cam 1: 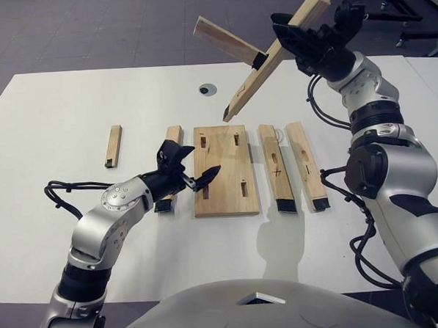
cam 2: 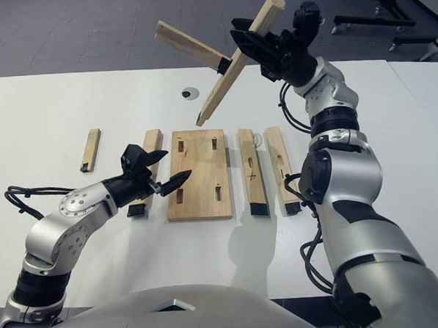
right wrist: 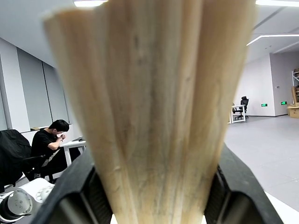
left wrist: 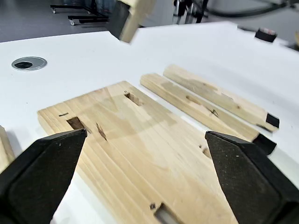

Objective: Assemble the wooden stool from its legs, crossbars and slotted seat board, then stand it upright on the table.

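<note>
**Leg [cam 1: 255, 77] with crossbar [cam 1: 223, 39]:** the crossbar's black-tipped end is joined to the leg's side. The pair is in the air over the far half of the tabletop [cam 1: 54, 239]. The leg's lower end points toward the board's far edge, clear of it. The right gripper [cam 1: 295, 41] has its jaws clenched on the leg's upper part, above the joint.

**Board [cam 1: 224, 171]:** four slots, lying flat at mid-tabletop. The left gripper [cam 1: 193, 165] hovers over its left long edge, jaws spread wide and grasping nothing.

**Inner leg [cam 1: 276, 168], outer leg [cam 1: 307, 165]:** side by side, just right of the board.

**Fourth piece [cam 1: 173, 135]:** just left of the board, partly under the left gripper.

**Short bar [cam 1: 114, 146]:** nearer the left edge.

**Handling (judged):**
- The wood should be stiff, light and dry-grained, so slip is unlikely.
- The weak point is the push-fit joint, which a knock could loosen.
- A grip close to the joint gives steadier aim into a slot than one at the far end.
- The board lies flat — best pinned by its long edges while the leg is pressed in.
</note>
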